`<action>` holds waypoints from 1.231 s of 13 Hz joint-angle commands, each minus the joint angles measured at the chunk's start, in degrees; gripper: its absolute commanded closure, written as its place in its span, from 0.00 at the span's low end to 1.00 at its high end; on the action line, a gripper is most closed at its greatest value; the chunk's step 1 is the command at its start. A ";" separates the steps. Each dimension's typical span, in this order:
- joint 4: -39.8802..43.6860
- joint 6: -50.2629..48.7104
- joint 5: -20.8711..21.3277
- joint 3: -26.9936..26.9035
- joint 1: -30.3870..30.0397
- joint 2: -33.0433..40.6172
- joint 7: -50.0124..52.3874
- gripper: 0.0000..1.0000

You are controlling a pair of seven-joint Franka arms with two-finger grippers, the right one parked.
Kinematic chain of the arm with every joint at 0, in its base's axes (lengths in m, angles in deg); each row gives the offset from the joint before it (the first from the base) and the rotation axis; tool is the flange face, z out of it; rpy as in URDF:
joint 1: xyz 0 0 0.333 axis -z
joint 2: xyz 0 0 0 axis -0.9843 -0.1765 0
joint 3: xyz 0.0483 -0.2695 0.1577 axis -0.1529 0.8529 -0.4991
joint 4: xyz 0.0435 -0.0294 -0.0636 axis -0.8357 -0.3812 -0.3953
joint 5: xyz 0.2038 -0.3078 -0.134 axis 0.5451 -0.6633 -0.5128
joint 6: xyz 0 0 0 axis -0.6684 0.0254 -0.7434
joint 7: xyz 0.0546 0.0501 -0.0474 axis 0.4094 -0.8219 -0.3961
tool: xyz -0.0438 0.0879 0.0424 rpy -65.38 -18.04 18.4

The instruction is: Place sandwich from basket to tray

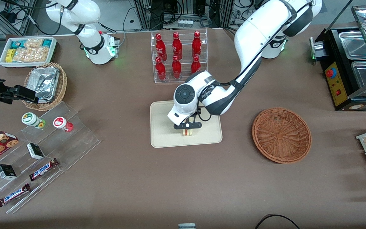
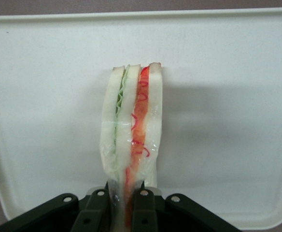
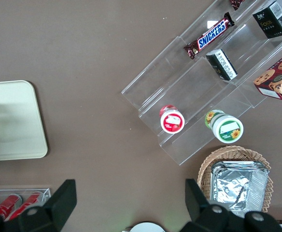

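Observation:
The sandwich (image 1: 188, 131) (image 2: 133, 130) is a clear-wrapped wedge of white bread with green and red-orange layers. It stands on edge over the cream tray (image 1: 164, 133) (image 2: 228, 96), near the middle of the tray's front half. My left gripper (image 1: 188, 127) (image 2: 125, 193) is directly above it, shut on the sandwich's upper end with a black finger pressed on each side. Whether the sandwich touches the tray floor I cannot tell. The reddish-brown basket (image 1: 281, 135) sits beside the tray toward the working arm's end, with nothing in it.
A clear rack of red bottles (image 1: 178, 57) stands just farther from the front camera than the tray. Toward the parked arm's end are acrylic steps with snacks (image 1: 43, 152), a lighter wicker basket with foil (image 1: 44, 84) and a white bin (image 1: 27, 51). A black food warmer (image 1: 351, 63) stands at the working arm's end.

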 commanded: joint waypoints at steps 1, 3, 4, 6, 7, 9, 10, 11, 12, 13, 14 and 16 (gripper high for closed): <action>2.06 -0.04 1.33 -0.76 1.33 -1.45 1.21 0.67; 2.06 -0.39 3.34 -0.76 1.24 -1.10 1.55 0.00; 2.15 -0.83 3.35 -0.76 1.15 -0.66 1.56 0.00; 2.32 -3.46 3.26 -0.67 0.63 0.83 1.64 0.00; 2.41 -5.30 3.17 -0.67 0.45 1.71 1.64 0.00; 2.06 -7.77 2.82 -0.76 -0.95 5.39 1.47 0.00; 1.97 -9.26 2.65 -0.67 -2.52 7.58 1.21 0.00; 1.88 -11.80 2.65 -0.32 -4.11 9.86 1.03 0.00; 1.80 -14.43 2.12 -0.32 -4.91 12.32 0.94 0.00; 1.71 -16.46 1.07 -0.32 -6.39 14.78 0.77 0.00; 1.27 -18.57 0.37 -0.32 -8.76 17.16 -0.89 0.00; -0.04 -24.28 -3.14 -0.32 -14.29 22.61 -9.83 0.00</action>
